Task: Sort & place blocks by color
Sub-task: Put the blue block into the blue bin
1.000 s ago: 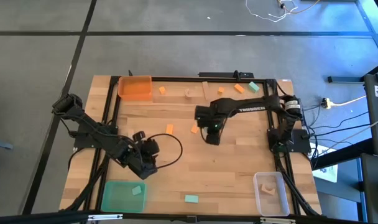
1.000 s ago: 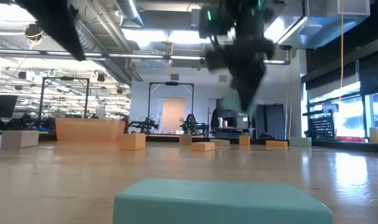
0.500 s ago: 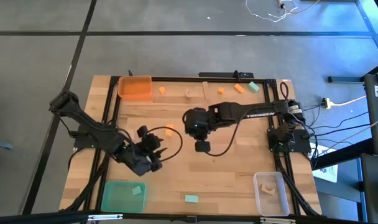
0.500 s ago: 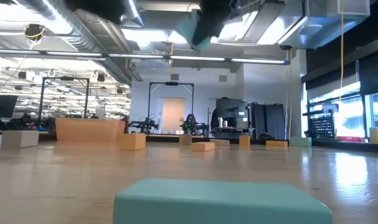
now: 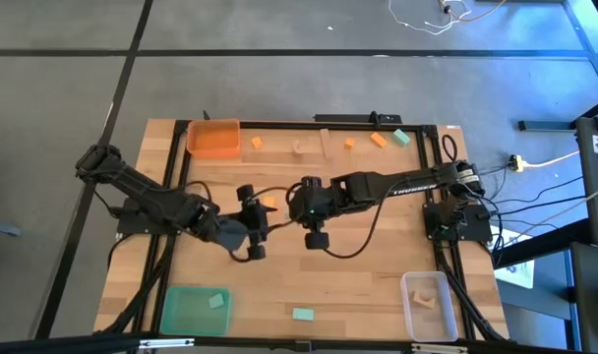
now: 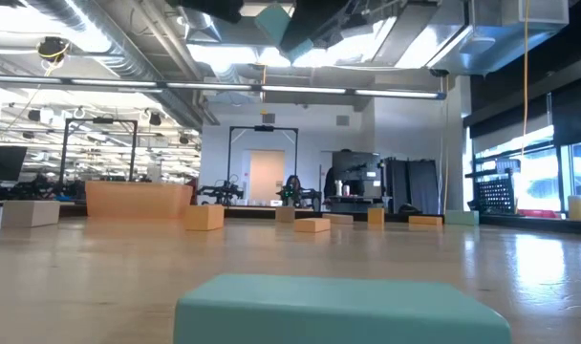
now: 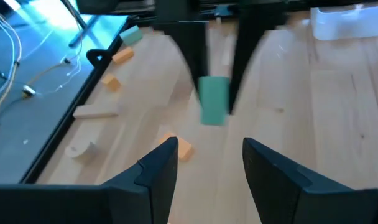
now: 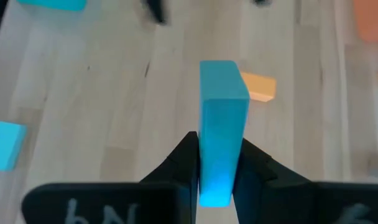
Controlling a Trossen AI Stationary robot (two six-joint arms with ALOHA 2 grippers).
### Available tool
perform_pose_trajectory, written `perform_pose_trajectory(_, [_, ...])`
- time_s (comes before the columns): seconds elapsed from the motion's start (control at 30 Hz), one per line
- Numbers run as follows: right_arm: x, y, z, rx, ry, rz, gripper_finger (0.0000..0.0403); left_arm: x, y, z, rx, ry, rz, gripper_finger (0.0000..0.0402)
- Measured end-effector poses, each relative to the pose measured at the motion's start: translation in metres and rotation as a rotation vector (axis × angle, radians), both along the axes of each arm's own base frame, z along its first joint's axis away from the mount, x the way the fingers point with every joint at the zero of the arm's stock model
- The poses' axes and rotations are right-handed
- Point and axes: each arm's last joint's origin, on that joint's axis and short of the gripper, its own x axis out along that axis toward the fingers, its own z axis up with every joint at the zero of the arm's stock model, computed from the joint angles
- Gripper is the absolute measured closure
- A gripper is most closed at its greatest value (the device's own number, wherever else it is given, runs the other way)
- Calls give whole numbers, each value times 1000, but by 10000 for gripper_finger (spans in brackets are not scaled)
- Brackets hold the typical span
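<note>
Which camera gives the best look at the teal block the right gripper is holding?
The right wrist view: the teal block stands large between the right gripper fingers. The left wrist view shows it smaller, beyond the open left gripper. The low view catches a teal corner near the ceiling. From the high view the arm hides it.

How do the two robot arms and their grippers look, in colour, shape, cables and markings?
Both arms are black, made of slim jointed links. The right arm has white lettering along its long link. Thin black cables loop beside the left gripper and under the right gripper. Each gripper has two flat, dark, tapered fingers.
</note>
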Motion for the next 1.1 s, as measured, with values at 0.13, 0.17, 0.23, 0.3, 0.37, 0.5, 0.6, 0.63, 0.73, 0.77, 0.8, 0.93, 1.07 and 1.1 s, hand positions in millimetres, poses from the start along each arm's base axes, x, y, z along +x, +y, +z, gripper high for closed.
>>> perform_pose_trajectory(0.13, [1,1,1,8,-12,-7,345,7,8,2,-19,-6,-50,230])
perform_pose_trajectory(0.17, [1,1,1,11,-12,-12,345,8,9,4,-22,-16,-65,230])
perform_pose_trajectory(0.23, [1,1,1,11,-12,-13,345,12,12,7,-33,-42,-95,230])
perform_pose_trajectory(0.3, [1,1,1,11,-18,-14,345,14,15,8,-44,-53,-113,230])
perform_pose_trajectory(0.37, [2,1,1,12,-23,-14,345,15,18,8,-54,-50,-120,230])
perform_pose_trajectory(0.5, [2,1,2,13,-27,-14,345,17,22,7,-72,-42,-132,230])
perform_pose_trajectory(0.6, [2,1,2,13,-28,-13,345,18,24,7,-83,-36,-139,230])
perform_pose_trajectory(0.63, [2,1,2,13,-30,-13,345,19,25,7,-84,-35,-138,230])
perform_pose_trajectory(0.73, [2,1,2,13,-31,-13,345,19,28,7,-86,-35,-132,230])
perform_pose_trajectory(0.77, [2,1,2,14,-32,-13,345,20,29,7,-90,-34,-134,231])
perform_pose_trajectory(0.8, [2,1,2,13,-32,-13,345,20,30,6,-96,-33,-139,230])
perform_pose_trajectory(0.93, [2,1,3,15,-38,-12,345,21,33,6,-106,-31,-142,232])
perform_pose_trajectory(1.07, [3,1,3,16,-41,-12,345,22,35,6,-106,-31,-136,247])
perform_pose_trajectory(1.1, [3,1,3,16,-41,-12,345,22,36,6,-107,-30,-135,254])
